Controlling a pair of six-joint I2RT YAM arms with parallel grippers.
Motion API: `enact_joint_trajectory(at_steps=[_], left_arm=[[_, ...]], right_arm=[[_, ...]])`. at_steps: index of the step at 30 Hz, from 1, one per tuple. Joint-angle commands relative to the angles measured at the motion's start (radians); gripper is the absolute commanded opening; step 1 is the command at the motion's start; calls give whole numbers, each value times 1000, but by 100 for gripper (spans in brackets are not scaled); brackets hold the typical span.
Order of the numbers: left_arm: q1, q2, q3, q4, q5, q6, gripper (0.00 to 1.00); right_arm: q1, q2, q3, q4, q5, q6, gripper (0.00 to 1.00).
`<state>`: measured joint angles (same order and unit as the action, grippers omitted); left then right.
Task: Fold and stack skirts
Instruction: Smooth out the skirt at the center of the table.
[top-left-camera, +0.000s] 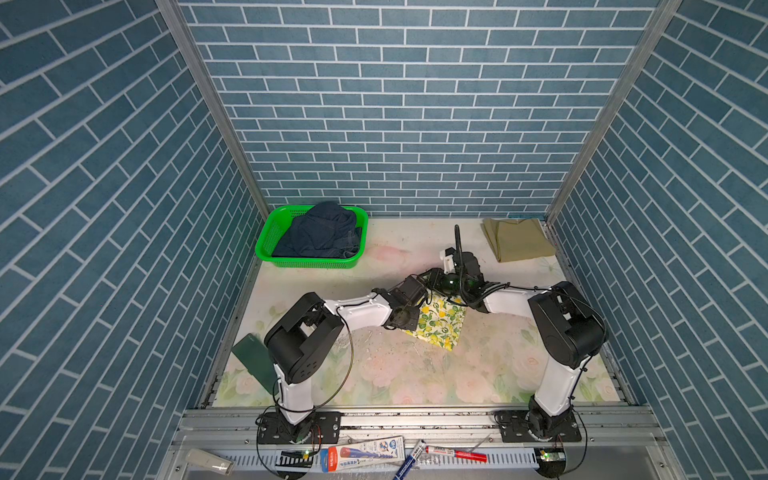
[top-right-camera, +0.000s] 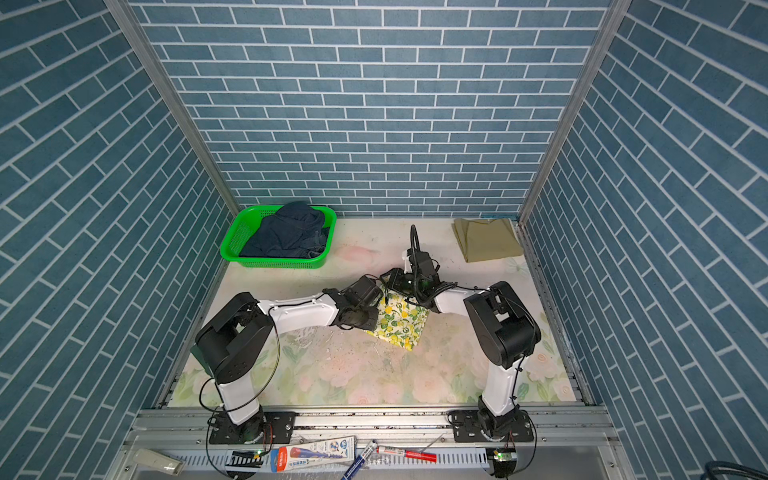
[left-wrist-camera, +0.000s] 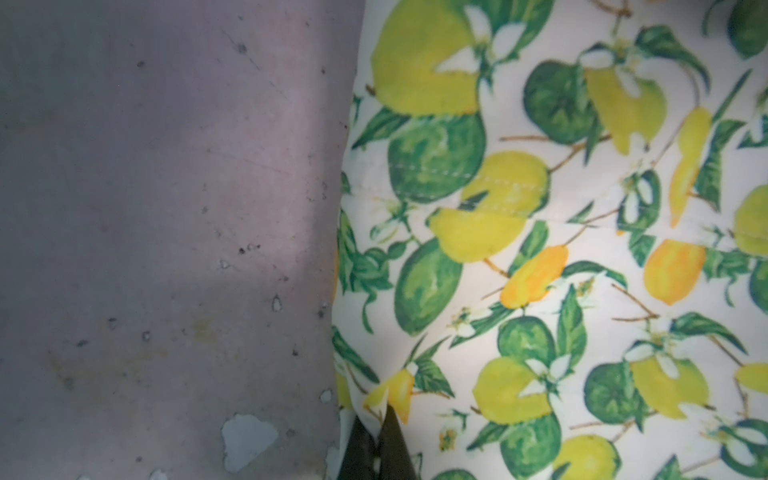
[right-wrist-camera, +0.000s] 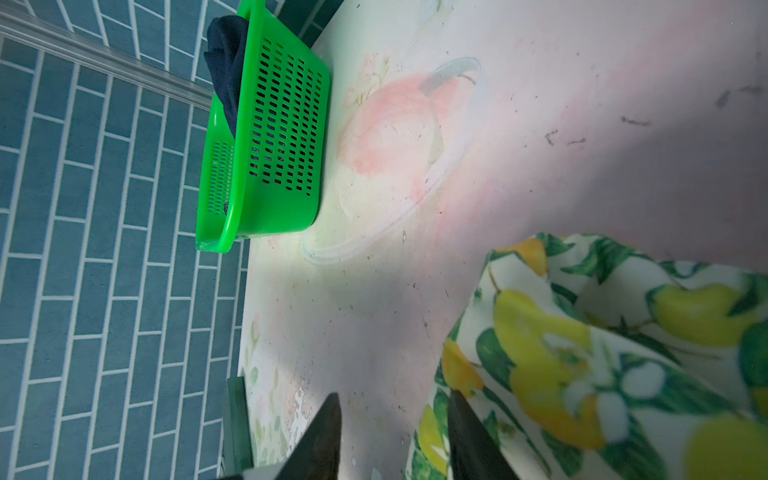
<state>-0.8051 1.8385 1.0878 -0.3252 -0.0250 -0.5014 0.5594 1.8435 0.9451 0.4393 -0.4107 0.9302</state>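
Floral tabletop inside blue brick walls, pens on the front rail. Mid-table, both wrists partly cover the lemon-print skirt. The left gripper is clenched on its edge. The right gripper stands parted, one finger against the cloth. Farther back, a navy denim skirt fills the green basket on the left, and an olive skirt lies folded on the right.

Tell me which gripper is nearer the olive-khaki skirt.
Right. The right gripper is open at the lemon-print skirt's far edge, the one facing the olive-khaki skirt. The left gripper, pinching the lemon-print skirt, sits farther away.
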Motion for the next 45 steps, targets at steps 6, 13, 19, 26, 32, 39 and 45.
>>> enact_joint_trajectory(at_steps=[6,13,19,26,32,39,45], left_arm=[[8,21,-43,-44,-20,0,0],[10,13,-52,-42,-18,-3,0],[12,9,-58,-37,-17,-3,0],[14,9,-57,-37,-15,-4,0],[15,5,-61,-38,-15,-3,0],[21,-4,-74,-42,-12,-1,0],[26,-8,-80,-48,-9,0,0]], right_arm=[[21,40,-90,221,35,164,33],[23,32,-119,278,61,229,16],[48,45,-126,301,81,257,6],[82,100,-132,341,113,291,4],[85,160,-136,388,133,315,2],[53,171,-135,350,172,314,0],[-9,187,-115,323,172,299,0]])
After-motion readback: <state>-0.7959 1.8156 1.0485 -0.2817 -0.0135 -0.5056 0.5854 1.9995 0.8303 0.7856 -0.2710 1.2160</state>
